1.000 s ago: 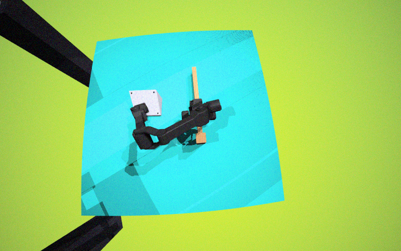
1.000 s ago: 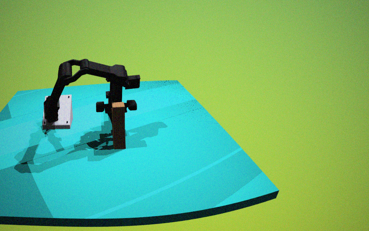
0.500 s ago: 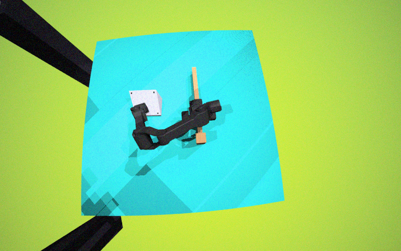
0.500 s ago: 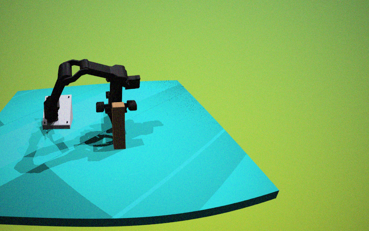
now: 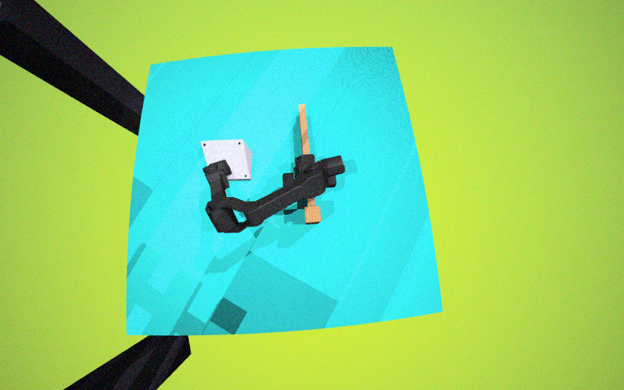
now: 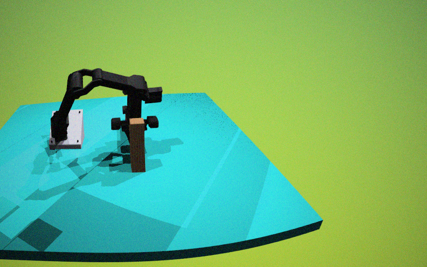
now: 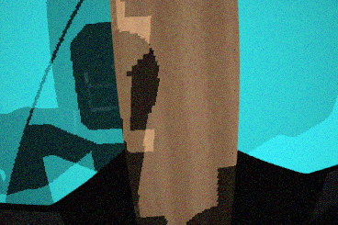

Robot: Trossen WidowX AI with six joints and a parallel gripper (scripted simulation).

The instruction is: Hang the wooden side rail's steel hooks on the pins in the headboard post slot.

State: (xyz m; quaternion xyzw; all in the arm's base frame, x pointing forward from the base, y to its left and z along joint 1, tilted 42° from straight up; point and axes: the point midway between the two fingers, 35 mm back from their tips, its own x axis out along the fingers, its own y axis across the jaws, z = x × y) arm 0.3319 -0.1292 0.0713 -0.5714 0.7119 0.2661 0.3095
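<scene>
The wooden headboard post [image 5: 313, 214] [image 6: 137, 145] stands upright on the table. The long wooden side rail [image 5: 303, 130] [image 7: 193, 86] runs from its far end, at the back in the top view, under the arm up to the post. My gripper [image 5: 305, 165] [image 7: 168, 148] is shut on the rail partway along, with a finger on each side in the wrist view. A short piece of rail shows between arm and post in the top view. The hooks, pins and slot are hidden, so I cannot tell whether the hooks sit on the pins. Rail contact with the table is unclear.
The arm's white base plate [image 5: 232, 151] [image 6: 75, 127] lies left of the rail. The arm [image 5: 275, 200] [image 6: 113, 79] arches from it over the rail. The cyan table [image 5: 377, 242] [image 6: 208, 185] carries strong shadows. Black beams [image 5: 72, 72] [image 5: 144, 363] show beyond its left side.
</scene>
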